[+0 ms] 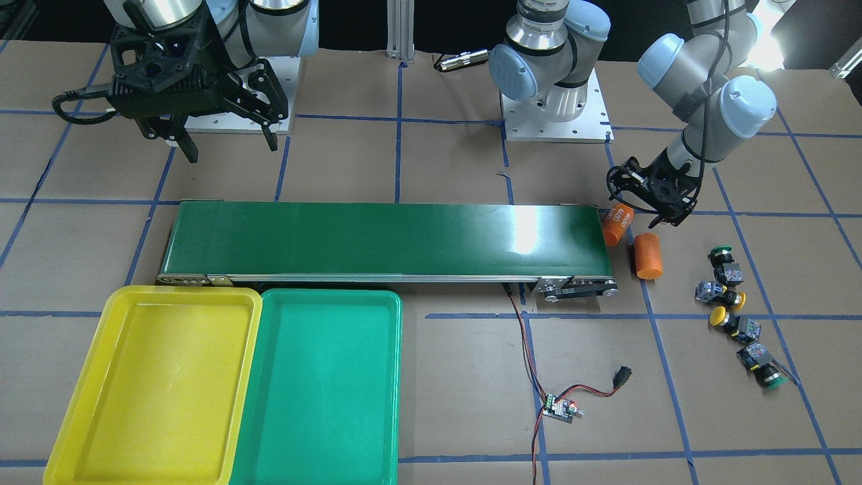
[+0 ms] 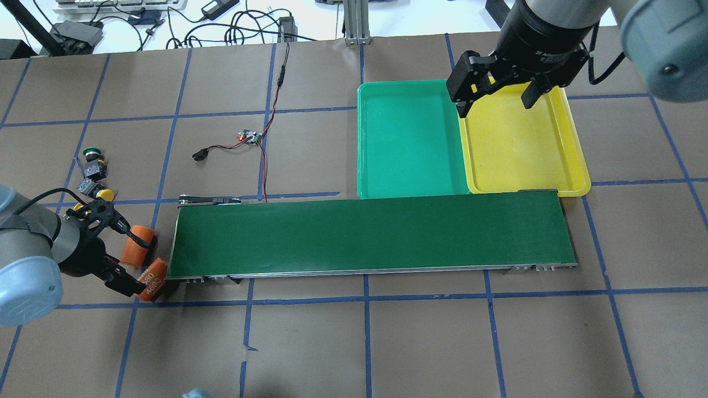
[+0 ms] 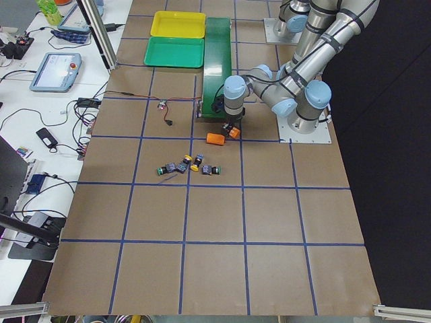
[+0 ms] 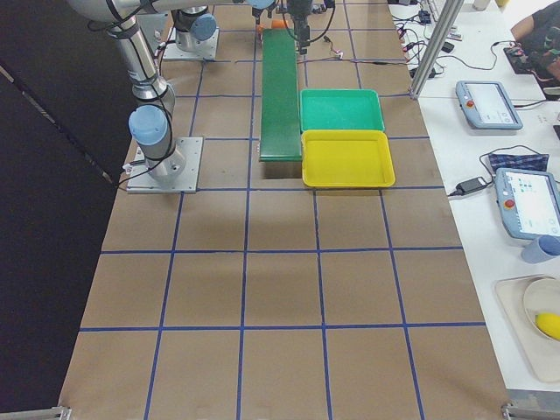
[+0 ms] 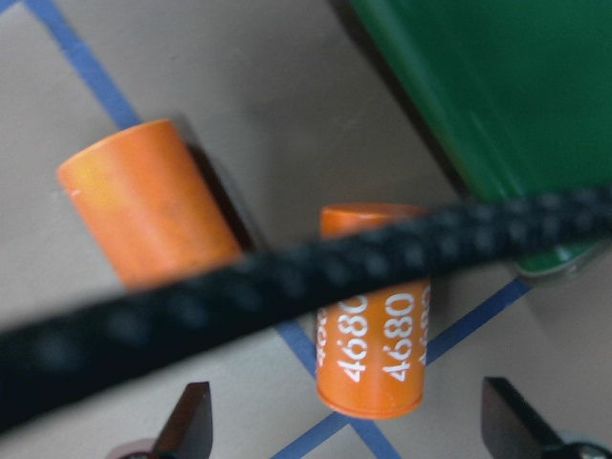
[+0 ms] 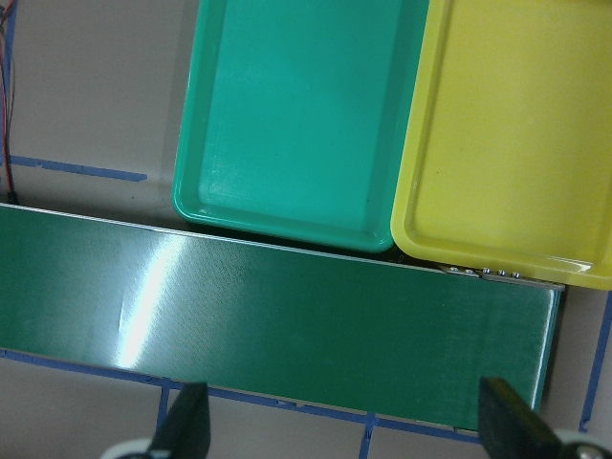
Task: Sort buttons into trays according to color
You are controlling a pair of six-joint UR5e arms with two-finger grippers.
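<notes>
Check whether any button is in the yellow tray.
No, the yellow tray is bare; the buttons lie on the table.

Two yellow buttons (image 1: pixel 720 315) and two green buttons (image 1: pixel 720 254) lie tipped over in a row on the table (image 1: pixel 471 404). The yellow tray (image 1: pixel 161 391) and green tray (image 1: pixel 323 391) sit flat, touching side by side.

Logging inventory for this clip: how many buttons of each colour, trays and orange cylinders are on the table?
Green buttons: 2
Yellow buttons: 2
Trays: 2
Orange cylinders: 2
Total: 8
</notes>
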